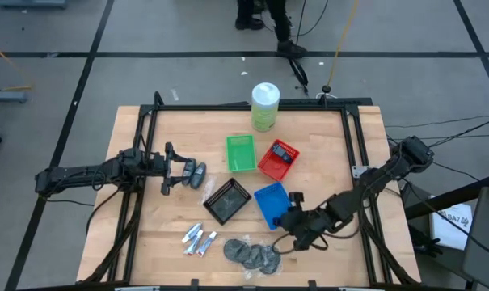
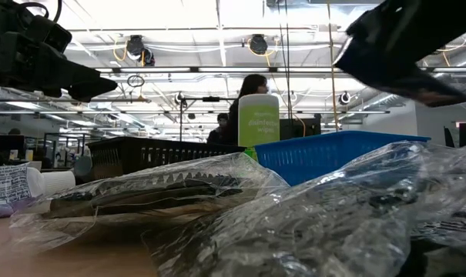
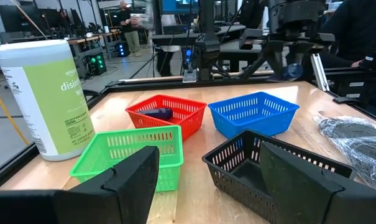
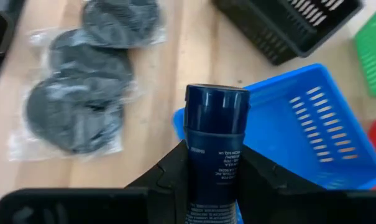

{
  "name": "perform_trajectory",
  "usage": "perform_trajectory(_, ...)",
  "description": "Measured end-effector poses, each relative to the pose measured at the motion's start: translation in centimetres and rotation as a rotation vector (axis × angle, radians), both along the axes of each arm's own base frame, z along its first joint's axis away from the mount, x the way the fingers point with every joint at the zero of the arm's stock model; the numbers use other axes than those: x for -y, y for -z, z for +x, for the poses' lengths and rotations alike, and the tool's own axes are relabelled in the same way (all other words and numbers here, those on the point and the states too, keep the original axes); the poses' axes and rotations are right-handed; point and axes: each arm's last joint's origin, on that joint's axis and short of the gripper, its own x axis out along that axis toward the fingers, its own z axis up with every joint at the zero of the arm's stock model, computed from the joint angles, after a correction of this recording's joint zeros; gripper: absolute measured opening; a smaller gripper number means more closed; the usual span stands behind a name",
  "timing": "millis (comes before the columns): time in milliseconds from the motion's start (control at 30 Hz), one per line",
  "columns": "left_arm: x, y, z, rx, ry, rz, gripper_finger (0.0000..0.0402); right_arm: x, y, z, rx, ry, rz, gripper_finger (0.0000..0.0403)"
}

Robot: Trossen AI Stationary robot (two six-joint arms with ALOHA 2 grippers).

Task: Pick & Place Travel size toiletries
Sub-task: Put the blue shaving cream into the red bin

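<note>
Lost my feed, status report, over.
Right end effector shut on navy tube, beside blue plastic tray. Left end effector open by dark grey oval bottles. Nothing blocking.

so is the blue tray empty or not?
Empty. The right wrist view shows the blue tray bare inside; the right gripper holds the navy tube beside its rim.

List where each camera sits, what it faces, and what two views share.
High: overhead, facing down on the wooden table; both arms show.
Low: table height, facing bagged grey discs.
Left wrist: behind the open left gripper, facing the blue mesh tray.
Right wrist: right gripper holding a navy tube by that tray, shared.
</note>
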Motion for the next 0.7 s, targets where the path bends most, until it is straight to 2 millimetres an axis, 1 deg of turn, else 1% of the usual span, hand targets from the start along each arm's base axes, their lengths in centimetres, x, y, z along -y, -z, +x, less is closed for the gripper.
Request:
perform_trajectory(300,0.0,0.0,0.0,0.0,0.0,0.0,0.0273,2.9,-0.2,1.9,0.023,0.046,-0.031,0.0094)
perform_trajectory(567,0.0,0.0,0.0,0.0,0.0,0.0,0.0273,4.4,-0.8,3.5,0.107,-0.009,-0.053,0.0093)
perform_trajectory(700,0.0,0.0,0.0,0.0,0.0,0.0,0.0274,5.2,-1.0,4.0,0.12,-0.043,-0.038,0.0093)
